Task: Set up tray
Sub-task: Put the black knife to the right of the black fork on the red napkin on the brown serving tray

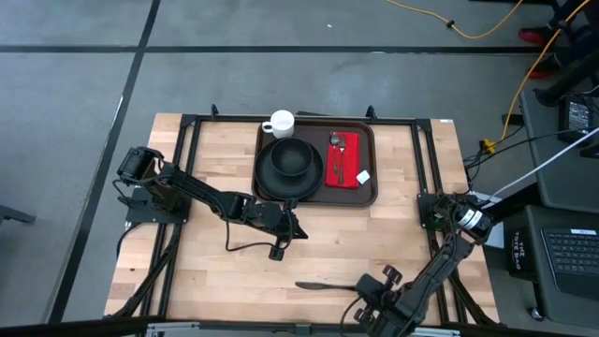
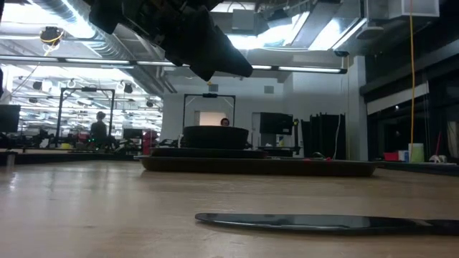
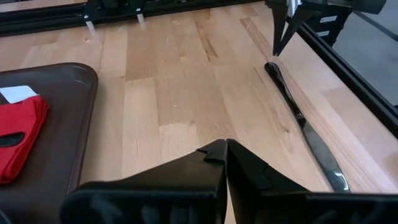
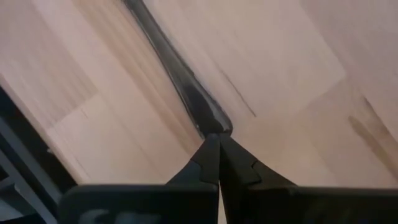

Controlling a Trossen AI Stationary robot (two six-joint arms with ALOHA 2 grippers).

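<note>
The right gripper [image 4: 218, 142] sits low at the near edge of the wooden table [image 1: 215, 271], its two fingers pressed together to a point, with the tip just at one end of a dark knife [image 4: 177, 81] that lies flat on the wood; it is not gripping the knife. In the left wrist view the same gripper comes down to the knife's [image 3: 301, 121] far end. The left gripper [image 3: 225, 152], also closed and empty, hangs over the middle of the table, near the tray's front edge. The brown tray [image 1: 370, 192] lies at the far side of the table, well apart from the knife. It carries a black bowl [image 1: 291, 159] on a black plate, and a red napkin [image 1: 342, 161] with a spoon [image 1: 335, 142] on it; a white cup [image 1: 279, 123] stands at its far left corner. The likely trouble is the pickup: the knife is thin and flat against the wood, so closed fingers may simply push it along or spin it. Opened and lowered wrongly, they could scrape the table or pinch only the very end, letting the knife tilt and drop on the way to the tray.
</note>
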